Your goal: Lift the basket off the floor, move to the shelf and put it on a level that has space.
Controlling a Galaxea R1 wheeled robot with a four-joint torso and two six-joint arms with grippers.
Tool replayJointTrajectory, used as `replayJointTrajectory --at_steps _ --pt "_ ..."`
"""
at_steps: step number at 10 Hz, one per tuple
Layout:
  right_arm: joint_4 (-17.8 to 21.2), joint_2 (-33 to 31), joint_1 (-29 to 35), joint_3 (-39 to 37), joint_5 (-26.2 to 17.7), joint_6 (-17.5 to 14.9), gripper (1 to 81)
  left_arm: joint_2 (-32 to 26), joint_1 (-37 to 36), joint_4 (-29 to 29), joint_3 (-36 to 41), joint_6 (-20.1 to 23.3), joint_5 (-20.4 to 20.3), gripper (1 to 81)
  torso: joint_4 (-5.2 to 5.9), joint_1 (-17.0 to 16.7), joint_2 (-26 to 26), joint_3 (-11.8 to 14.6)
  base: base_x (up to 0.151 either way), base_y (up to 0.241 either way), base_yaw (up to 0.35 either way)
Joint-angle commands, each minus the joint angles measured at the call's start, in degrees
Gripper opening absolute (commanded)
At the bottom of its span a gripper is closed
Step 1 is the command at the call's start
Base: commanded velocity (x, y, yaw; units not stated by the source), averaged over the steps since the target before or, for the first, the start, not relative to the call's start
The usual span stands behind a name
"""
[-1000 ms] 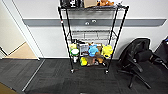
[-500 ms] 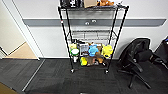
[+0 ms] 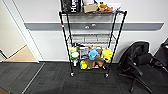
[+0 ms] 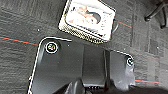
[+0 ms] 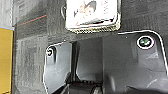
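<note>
Basket [image 4: 87, 21] sits on the dark carpet floor [image 4: 20, 27], seen in both wrist views beyond each wrist's dark plate; its far end is cut off at the top edge in the right wrist view. Magazine cover faces up (photo blurred). Cannot tell whether either gripper's fingers are apart or together. Head view: shelf [image 3: 92, 41] at centre against the wall, second tier [image 3: 91, 38] looks bare, top tier's load cropped; black chair [image 3: 140, 65] lower right.

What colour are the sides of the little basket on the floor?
Cream woven mesh, seen best in the left wrist view, along the basket edge on the dark grey carpet floor.
</note>
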Motion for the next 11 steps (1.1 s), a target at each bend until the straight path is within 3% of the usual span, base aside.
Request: replayJointTrajectory --at_steps 1,2,3,5,9,10,11 --pt "0.1 1.2 1.2 0.4 -2.8 0.2 81.1 -0.3 -0.9 -0.5 0.9 -0.2 6.3 81.1 0.00 3.6 -5.6 0.0 0.000 0.000 0.000" --pt "0.1 1.2 0.8 0.1 -2.8 0.2 81.1 0.0 -0.4 -0.6 1.0 -0.2 6.1 81.1 0.00 4.8 -7.5 -1.3 0.000 0.000 0.000" --pt "0.1 1.2 0.5 -0.3 -2.8 0.3 81.1 0.2 -0.1 -0.6 1.0 -0.3 6.0 81.1 0.00 6.1 -9.6 -5.4 0.000 0.000 0.000" --pt "0.1 1.4 0.0 -0.6 -2.8 0.2 81.1 -0.2 -0.1 -0.6 0.7 -0.3 5.7 81.1 0.00 8.0 -12.7 -7.1 0.000 0.000 0.000" --pt "0.0 2.6 -0.6 -2.6 -2.8 0.2 81.1 -0.3 -0.9 -0.6 0.6 -0.3 5.5 81.1 0.00 12.6 -19.9 -13.8 0.000 0.000 0.000" --pt "-0.1 2.6 -0.6 -3.0 -2.8 0.0 81.1 -0.3 -1.6 -0.6 0.5 -0.3 5.6 81.1 0.00 14.0 -22.1 -10.6 0.000 0.000 0.000" --pt "-0.1 2.5 -0.6 -3.2 -2.8 0.0 81.1 -0.2 -2.3 -0.6 0.0 -0.7 5.6 81.1 0.00 15.1 -23.9 -12.2 0.000 0.000 0.000"
